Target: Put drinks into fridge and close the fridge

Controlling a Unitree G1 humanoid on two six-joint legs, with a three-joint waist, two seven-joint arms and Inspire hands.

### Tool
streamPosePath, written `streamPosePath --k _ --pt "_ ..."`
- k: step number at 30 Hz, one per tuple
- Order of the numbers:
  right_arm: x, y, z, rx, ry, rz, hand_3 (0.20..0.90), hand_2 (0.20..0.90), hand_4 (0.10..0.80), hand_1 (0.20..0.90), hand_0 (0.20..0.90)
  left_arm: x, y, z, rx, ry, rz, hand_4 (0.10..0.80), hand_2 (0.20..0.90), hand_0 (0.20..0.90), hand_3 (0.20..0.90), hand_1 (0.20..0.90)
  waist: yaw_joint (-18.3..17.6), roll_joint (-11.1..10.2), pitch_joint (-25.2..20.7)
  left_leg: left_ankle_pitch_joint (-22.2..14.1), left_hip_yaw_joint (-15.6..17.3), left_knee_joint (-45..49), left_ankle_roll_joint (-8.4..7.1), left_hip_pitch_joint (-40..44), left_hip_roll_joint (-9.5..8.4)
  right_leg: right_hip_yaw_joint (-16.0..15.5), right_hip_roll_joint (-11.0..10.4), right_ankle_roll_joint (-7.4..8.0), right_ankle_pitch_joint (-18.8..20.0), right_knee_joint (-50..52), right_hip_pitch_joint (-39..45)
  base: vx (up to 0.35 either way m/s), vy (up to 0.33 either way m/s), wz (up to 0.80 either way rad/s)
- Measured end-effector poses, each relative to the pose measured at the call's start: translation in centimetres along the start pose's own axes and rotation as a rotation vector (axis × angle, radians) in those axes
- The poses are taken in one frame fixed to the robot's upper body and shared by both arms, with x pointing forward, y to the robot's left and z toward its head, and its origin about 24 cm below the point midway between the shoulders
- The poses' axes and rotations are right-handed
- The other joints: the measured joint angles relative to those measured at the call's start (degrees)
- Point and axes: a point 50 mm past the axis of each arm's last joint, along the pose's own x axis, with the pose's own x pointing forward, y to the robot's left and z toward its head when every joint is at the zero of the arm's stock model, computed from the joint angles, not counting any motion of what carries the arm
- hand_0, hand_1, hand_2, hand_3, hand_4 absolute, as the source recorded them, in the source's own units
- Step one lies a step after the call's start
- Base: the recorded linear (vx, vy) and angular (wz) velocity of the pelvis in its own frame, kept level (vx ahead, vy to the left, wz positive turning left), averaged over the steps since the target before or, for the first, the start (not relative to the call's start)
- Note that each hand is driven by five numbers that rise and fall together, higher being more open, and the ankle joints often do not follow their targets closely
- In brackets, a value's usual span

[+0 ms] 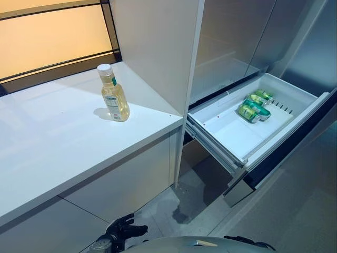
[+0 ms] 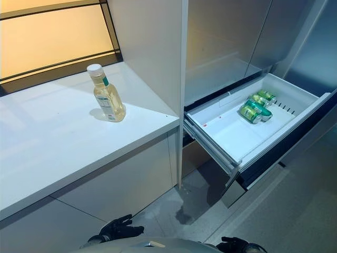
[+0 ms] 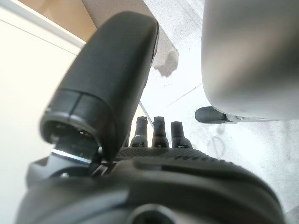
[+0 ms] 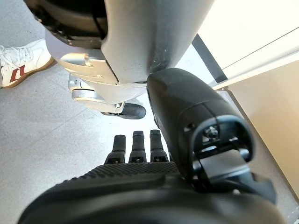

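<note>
Bottle of pale yellow drink with white cap (image 1: pixel 114 95) stands upright on the white desk (image 1: pixel 47 142), upper left; relaxed, empty left hand (image 1: pixel 122 230) hangs nearer, bottom edge.

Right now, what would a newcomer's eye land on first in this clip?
Probably the pulled-out white fridge drawer on the right, with green drink cans lying on their sides toward its back. Next, the lone bottle of pale yellow drink standing upright on the white counter to the left. Both hands, the left hand and the right hand, hang low and empty.
</note>
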Motion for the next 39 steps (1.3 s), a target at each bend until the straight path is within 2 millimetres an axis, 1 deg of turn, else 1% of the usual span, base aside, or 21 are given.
streamPosePath --k 14,16,22,25,29,31,33,36,37,38,39 --pt "0.0 0.0 -0.2 0.002 0.013 0.001 0.900 0.900 0.800 0.900 0.900 0.0 -0.2 0.0 0.012 -0.002 -0.037 0.800 0.900 0.900 0.900 0.900 -0.01 -0.14 -0.51 -0.01 0.02 -0.19 0.00 0.33 0.01 0.03 0.00 0.00 0.00 0.00 0.31 0.000 0.000 0.00" --pt "0.0 0.0 -0.2 0.001 0.017 0.001 0.900 0.900 0.800 0.900 0.900 0.0 -0.3 0.1 0.043 -0.010 -0.047 0.800 0.900 0.900 0.900 0.900 -0.03 -0.16 -0.71 -0.01 0.02 -0.19 0.00 0.33 0.01 0.04 -0.01 0.00 0.00 0.00 0.29 0.000 0.000 0.00" --pt "0.0 0.0 -0.4 0.001 0.025 0.001 0.900 0.900 0.800 0.900 0.900 0.0 -1.1 1.2 0.277 -0.084 -0.110 0.800 0.900 0.900 0.900 0.900 -0.16 -0.06 -1.30 -0.01 0.14 -0.24 0.00 0.34 0.02 0.15 -0.01 0.00 0.00 0.00 0.22 0.000 0.000 0.00" --pt "0.0 0.0 -0.4 -0.010 0.026 0.000 0.900 0.900 0.800 0.900 0.900 0.0 -2.1 2.5 0.393 -0.159 -0.162 0.800 0.900 0.900 0.900 0.900 -0.12 -0.07 -1.31 -0.02 0.19 -0.25 0.00 0.22 0.03 0.19 -0.01 0.01 0.01 0.05 0.08 0.000 0.000 0.00" --pt "0.0 0.0 0.0 -0.040 0.016 0.002 0.900 0.900 0.800 0.900 0.900 -0.3 -4.0 4.9 0.552 -0.287 -0.241 0.800 0.900 0.900 0.900 0.900 -0.48 -0.09 -1.44 0.08 0.38 -0.16 -0.12 -0.39 0.04 0.41 0.04 -0.10 0.13 0.22 -0.69 -0.028 0.014 -0.02" --pt "0.0 0.0 0.0 -0.041 0.015 0.003 0.900 0.900 0.800 0.900 0.900 -0.5 -4.5 5.9 0.610 -0.331 -0.266 0.800 0.900 0.900 0.900 0.900 -0.52 -0.08 -1.43 0.10 0.40 -0.15 -0.13 -0.39 0.04 0.42 0.05 -0.10 0.13 0.23 -0.70 -0.046 0.018 -0.01" --pt "-0.1 -0.1 0.1 -0.043 0.015 0.004 0.900 0.900 0.800 0.900 0.900 -1.0 -5.4 8.1 0.680 -0.422 -0.289 0.800 0.900 0.900 0.900 0.900 -0.54 0.00 -1.27 0.10 0.42 -0.21 -0.14 -0.44 0.05 0.42 0.05 -0.10 0.12 0.23 -0.72 -0.036 0.021 0.00" --pt "-0.1 -0.2 0.3 -0.044 0.013 0.006 0.900 0.900 0.800 0.900 0.900 -1.7 -6.1 11.1 0.713 -0.533 -0.304 0.800 0.900 0.900 0.900 0.900 -0.55 0.32 -0.98 0.10 0.39 -0.26 -0.14 -0.43 0.07 0.37 0.05 -0.09 0.12 0.21 -0.69 0.000 0.000 0.00" --pt "-0.1 -0.3 0.3 -0.045 0.013 0.005 0.900 0.900 0.800 0.900 0.900 -1.9 -6.2 11.7 0.720 -0.555 -0.311 0.800 0.900 0.900 0.900 0.900 -0.56 0.41 -0.90 0.10 0.38 -0.26 -0.14 -0.43 0.07 0.34 0.05 -0.09 0.12 0.21 -0.70 0.000 0.000 0.00" --pt "-0.1 -0.4 0.4 -0.045 0.012 0.003 0.900 0.900 0.800 0.900 0.900 -2.5 -6.5 12.9 0.742 -0.601 -0.331 0.800 0.900 0.900 0.900 0.900 -0.56 0.66 -0.64 0.11 0.37 -0.26 -0.16 -0.43 0.11 0.30 0.05 -0.09 0.11 0.20 -0.69 0.000 0.000 0.00" --pt "-0.1 -0.4 0.5 -0.046 0.011 0.001 0.900 0.900 0.800 0.900 0.900 -2.9 -6.8 13.7 0.761 -0.631 -0.351 0.800 0.900 0.900 0.900 0.900 -0.56 0.84 -0.45 0.11 0.35 -0.26 -0.16 -0.43 0.12 0.27 0.05 -0.09 0.11 0.20 -0.68 0.000 0.000 0.00"
